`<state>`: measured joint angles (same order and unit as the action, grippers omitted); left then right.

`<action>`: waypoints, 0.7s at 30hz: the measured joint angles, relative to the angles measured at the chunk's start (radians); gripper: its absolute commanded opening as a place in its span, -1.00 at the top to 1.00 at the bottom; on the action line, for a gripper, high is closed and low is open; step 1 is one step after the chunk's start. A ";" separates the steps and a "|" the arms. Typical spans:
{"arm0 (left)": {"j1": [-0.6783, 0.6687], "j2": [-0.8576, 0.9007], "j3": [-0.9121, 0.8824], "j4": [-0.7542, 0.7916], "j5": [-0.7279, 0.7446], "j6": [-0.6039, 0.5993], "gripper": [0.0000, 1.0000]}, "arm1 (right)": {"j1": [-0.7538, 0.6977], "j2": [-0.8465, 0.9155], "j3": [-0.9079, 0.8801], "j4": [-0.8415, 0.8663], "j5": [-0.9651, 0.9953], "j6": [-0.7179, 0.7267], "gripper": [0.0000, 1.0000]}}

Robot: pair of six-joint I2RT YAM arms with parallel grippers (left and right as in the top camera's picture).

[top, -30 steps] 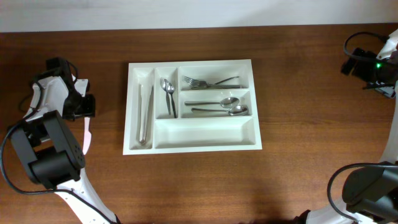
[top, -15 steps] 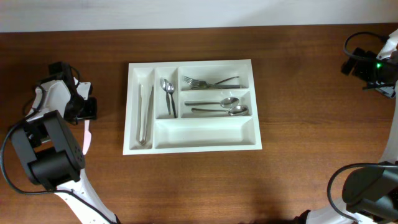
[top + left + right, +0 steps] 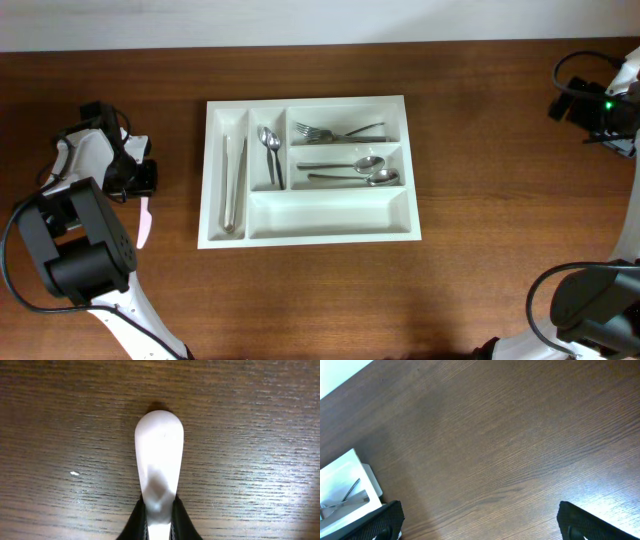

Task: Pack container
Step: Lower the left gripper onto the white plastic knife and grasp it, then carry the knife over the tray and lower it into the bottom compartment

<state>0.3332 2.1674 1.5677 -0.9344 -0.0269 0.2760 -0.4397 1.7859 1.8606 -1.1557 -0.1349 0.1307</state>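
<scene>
Since a second ago the left gripper (image 3: 159,519) has slid a little toward the near side of the table and a shade closer to the tray, taking its utensil along; nothing else has shifted. The dark brown wooden table (image 3: 500,260) carries a white plastic cutlery tray (image 3: 305,102) at its centre. The tray's long front compartment (image 3: 330,213) is bare, while steel forks (image 3: 335,131), large steel spoons (image 3: 365,170), small steel spoons (image 3: 270,152) and long steel knives (image 3: 234,185) fill the other compartments. The right gripper (image 3: 485,530) hangs over bare wood far to the right, its fingers spread wide apart. The left gripper, well left of the tray, is clamped on a pale, round-ended plastic utensil (image 3: 159,455) that points away from the wrist. Whether its tip rests on the wood or just clears it I cannot tell. The step in hand looks like picking up this last loose piece. The next move probably calls for lifting it, carrying it right across the tray wall and lowering it into a fitting compartment before releasing
</scene>
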 measured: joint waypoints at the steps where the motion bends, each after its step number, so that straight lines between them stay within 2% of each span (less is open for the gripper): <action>1: 0.000 0.000 0.000 -0.003 0.000 0.000 0.96 | 0.000 0.000 0.000 0.000 0.000 0.000 -0.97; 10: 0.000 0.013 0.080 -0.183 -0.008 0.000 0.96 | 0.000 0.000 0.000 0.000 0.000 0.000 -0.97; 21: -0.024 -0.024 0.530 -0.495 0.001 0.000 0.96 | 0.000 0.000 0.000 0.000 0.000 0.000 -0.97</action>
<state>0.3096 2.1429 2.0975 -1.4296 -0.0261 0.2764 -0.4397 1.7859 1.8606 -1.1561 -0.1352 0.1307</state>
